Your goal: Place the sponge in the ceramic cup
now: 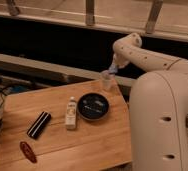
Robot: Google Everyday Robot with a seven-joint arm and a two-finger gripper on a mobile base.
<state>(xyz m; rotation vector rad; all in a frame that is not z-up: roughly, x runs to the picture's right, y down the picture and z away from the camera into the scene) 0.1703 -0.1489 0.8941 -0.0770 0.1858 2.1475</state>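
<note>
The ceramic cup (pixel 106 81) is a small pale cylinder standing at the far edge of the wooden table (pixel 62 145), just behind the black bowl. My gripper (pixel 114 66) hangs at the end of the white arm, right above the cup and slightly to its right. A small light-blue sponge (pixel 112 68) sits between its fingers, so the gripper is shut on it. The sponge is just over the cup's rim and does not look to be inside the cup.
A round black bowl (pixel 93 106) lies in front of the cup. A white bottle (pixel 71 113) stands left of the bowl. A black bar (pixel 39 124) and a red oval thing (pixel 28 151) lie farther left. My bulky white arm (pixel 162 115) fills the right side.
</note>
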